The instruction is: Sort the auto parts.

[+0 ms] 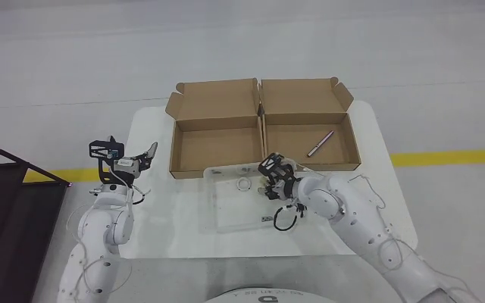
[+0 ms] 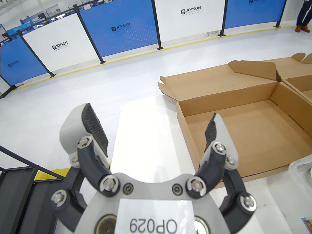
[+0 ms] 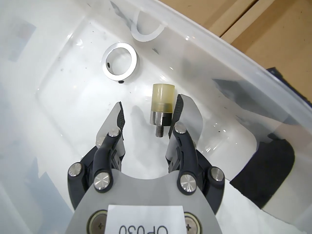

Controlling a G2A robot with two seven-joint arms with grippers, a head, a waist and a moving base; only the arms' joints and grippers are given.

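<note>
Right wrist view: right gripper wide astride stud, long axis parallel to jaws, thread toward wrist; left gripper wide.

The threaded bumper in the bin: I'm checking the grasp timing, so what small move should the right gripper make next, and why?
Probably close the right gripper. It is open and low inside the clear bin. The threaded bumper sits between its fingers, much nearer one than the other, so closing should catch it.
</note>
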